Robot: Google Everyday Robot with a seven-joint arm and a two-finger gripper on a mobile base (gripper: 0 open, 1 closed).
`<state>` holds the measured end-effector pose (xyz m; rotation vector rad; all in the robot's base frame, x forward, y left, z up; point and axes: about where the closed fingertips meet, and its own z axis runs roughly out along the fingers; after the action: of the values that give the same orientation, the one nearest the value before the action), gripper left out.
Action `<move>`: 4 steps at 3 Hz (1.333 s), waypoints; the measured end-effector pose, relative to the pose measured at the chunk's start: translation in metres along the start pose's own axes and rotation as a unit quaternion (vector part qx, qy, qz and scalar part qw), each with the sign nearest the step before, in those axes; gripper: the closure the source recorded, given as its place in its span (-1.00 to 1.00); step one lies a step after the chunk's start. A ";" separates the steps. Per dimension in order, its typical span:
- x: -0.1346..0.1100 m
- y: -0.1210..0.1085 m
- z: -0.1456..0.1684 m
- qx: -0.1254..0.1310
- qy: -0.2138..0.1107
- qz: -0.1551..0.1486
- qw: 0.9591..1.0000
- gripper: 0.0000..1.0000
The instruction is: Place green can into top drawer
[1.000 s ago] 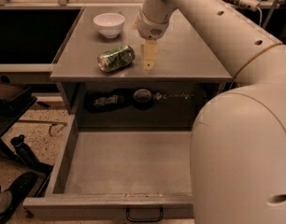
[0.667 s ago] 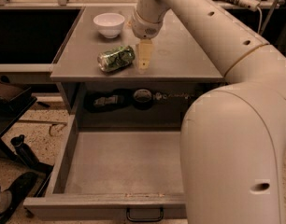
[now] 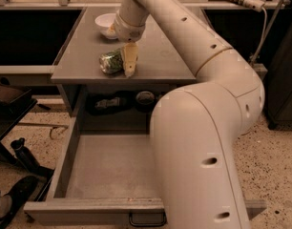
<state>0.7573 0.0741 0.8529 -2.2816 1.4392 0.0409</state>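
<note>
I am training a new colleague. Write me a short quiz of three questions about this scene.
1. True or false: the green can lies inside the drawer.
2. Where is the gripper? A) inside the drawer B) beside the can, over the cabinet top C) down at the floor
3. Fill in: the drawer is pulled ____.
Key: 1 false; 2 B; 3 open.

1 can [image 3: 110,62], 1 bowl [image 3: 103,22], 1 claw [image 3: 127,68] at can
</note>
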 end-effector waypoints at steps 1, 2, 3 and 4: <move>-0.006 -0.003 0.018 -0.022 -0.009 -0.006 1.000 -0.65; -0.006 -0.004 0.019 -0.022 -0.009 -0.005 1.000 -0.18; -0.006 -0.004 0.019 -0.022 -0.009 -0.005 1.000 0.28; -0.008 -0.006 0.015 -0.022 -0.009 -0.005 1.000 0.75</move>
<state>0.7618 0.0882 0.8437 -2.3177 1.4302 0.0914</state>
